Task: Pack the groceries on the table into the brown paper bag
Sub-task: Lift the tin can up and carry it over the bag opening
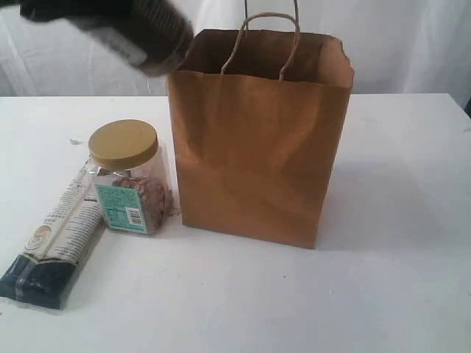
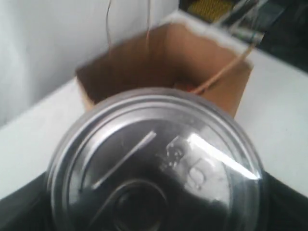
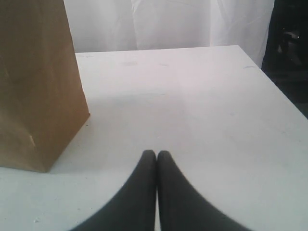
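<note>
Gripping a silver-lidded dark jar (image 2: 154, 159), the left end effector (image 2: 154, 216) holds it in the air beside the upper left rim of the brown paper bag (image 1: 257, 147). In the exterior view the jar appears tilted and blurred, its lower end overlapping the bag's top left corner. From the left wrist camera the jar's shiny round lid fills most of the frame, with dark parts of the end effector showing on either side beneath it. Beyond the lid the bag's open mouth faces the camera, and a small patch of orange shows inside, too blurred to identify. The bag stands upright near the middle of the white surface (image 1: 397, 220), its twisted paper handles (image 1: 261, 40) rising above the rim and its front panel creased. Just left of the bag, a tan-lidded clear jar (image 1: 125, 176) stands upright on the surface, with a green label on its front and brownish contents visible through the wall; whether it touches the bag cannot be told. A long white-and-navy packet (image 1: 55, 239) lies flat on the jar's left, close against its base, navy end nearest the camera. On the bag's other side, the right end effector (image 3: 156, 156) is clenched on nothing, its two black fingers (image 3: 139, 192) pressed together over bare surface, the bag's side wall close by.
</note>
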### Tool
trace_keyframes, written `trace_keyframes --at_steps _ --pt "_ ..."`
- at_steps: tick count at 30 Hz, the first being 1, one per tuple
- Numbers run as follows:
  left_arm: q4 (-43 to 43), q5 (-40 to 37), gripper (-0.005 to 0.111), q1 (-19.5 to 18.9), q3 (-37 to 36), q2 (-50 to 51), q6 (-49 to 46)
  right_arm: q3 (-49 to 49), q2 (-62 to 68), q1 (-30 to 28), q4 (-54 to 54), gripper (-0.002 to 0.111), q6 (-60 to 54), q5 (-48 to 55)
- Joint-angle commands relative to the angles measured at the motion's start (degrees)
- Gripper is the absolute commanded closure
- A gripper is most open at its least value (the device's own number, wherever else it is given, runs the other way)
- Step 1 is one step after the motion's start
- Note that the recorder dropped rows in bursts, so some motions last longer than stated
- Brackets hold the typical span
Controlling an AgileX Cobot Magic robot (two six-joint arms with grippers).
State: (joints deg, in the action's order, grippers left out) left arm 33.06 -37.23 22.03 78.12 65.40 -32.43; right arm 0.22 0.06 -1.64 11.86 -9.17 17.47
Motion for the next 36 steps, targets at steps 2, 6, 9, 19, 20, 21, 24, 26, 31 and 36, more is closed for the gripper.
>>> trace_keyframes --at_steps 2,6,9,19,20,21,24,26,31,36 --pt "20.43 5.38 0.107 0.42 4.54 2.94 -21.67 -0.22 -0.06 -0.16 0.12 0.108 -0.09 -0.59" --pt "28.54 8.62 0.107 0.42 5.57 6.83 -26.34 -0.22 -0.06 -0.16 0.12 0.108 -0.09 -0.59" --pt "30.27 9.50 0.107 0.42 5.99 9.81 -29.49 -0.22 -0.06 -0.16 0.12 0.108 0.01 -0.59" --pt "31.10 5.76 0.107 0.42 5.99 15.85 -29.48 -0.22 -0.06 -0.16 0.12 0.108 0.01 -0.59" --pt "31.10 5.76 0.107 0.42 5.99 16.21 -29.90 -0.22 -0.06 -0.16 0.12 0.108 0.01 -0.59" --pt "31.10 5.76 0.107 0.42 5.99 16.69 -30.67 -0.22 -0.06 -0.16 0.12 0.108 0.01 -0.59" --pt "31.10 4.65 0.107 0.42 5.99 17.87 -32.32 -0.22 -0.06 -0.16 0.12 0.108 0.01 -0.59" --pt "31.10 4.30 0.107 0.42 5.99 18.41 -33.27 -0.22 -0.06 -0.16 0.12 0.108 0.01 -0.59" --pt "31.10 4.19 0.107 0.42 5.99 19.50 -33.52 -0.22 -0.06 -0.16 0.12 0.108 0.01 -0.59" --pt "31.10 4.54 0.107 0.42 5.99 20.40 -33.52 -0.22 -0.06 -0.16 0.12 0.108 0.01 -0.59"
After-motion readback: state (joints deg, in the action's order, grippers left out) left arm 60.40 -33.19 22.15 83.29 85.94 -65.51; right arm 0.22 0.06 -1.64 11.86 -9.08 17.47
